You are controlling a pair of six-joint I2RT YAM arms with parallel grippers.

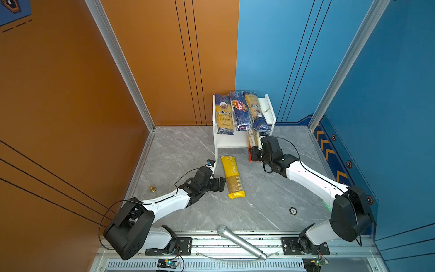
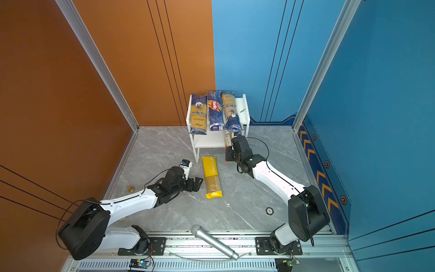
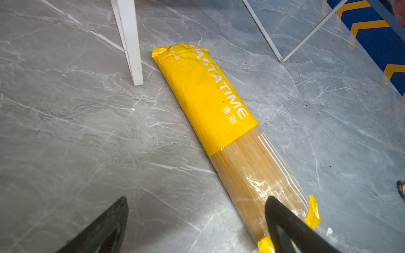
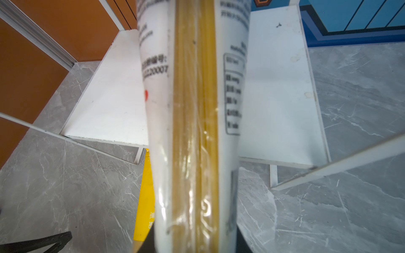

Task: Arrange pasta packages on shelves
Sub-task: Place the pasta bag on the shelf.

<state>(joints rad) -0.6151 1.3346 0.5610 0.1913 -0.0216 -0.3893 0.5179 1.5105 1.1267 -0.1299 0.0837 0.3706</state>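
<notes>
The white shelves (image 1: pixel 231 141) (image 2: pixel 209 141) stand at the back of the table. Three pasta packages lie side by side on the top board: a blue-and-yellow ankara bag (image 1: pixel 224 115), a dark blue Barilla bag (image 1: pixel 240 110) and another ankara bag (image 1: pixel 256 113). My right gripper (image 1: pixel 254 154) (image 4: pixel 192 241) is shut on the red-and-clear bag (image 1: pixel 251 139) (image 4: pixel 195 109), whose far end reaches over the lower board (image 4: pixel 109 98). A yellow bag (image 1: pixel 231 176) (image 3: pixel 208 98) lies flat on the table. My left gripper (image 1: pixel 220 184) (image 3: pixel 197 221) stands open beside its clear end, with one fingertip (image 3: pixel 282 219) over the bag.
A silver microphone (image 1: pixel 241 242) lies across the front rail. A small brass object (image 1: pixel 152 188) sits near the left wall and a round disc (image 1: pixel 293 210) at front right. Orange and blue walls close in the back and sides.
</notes>
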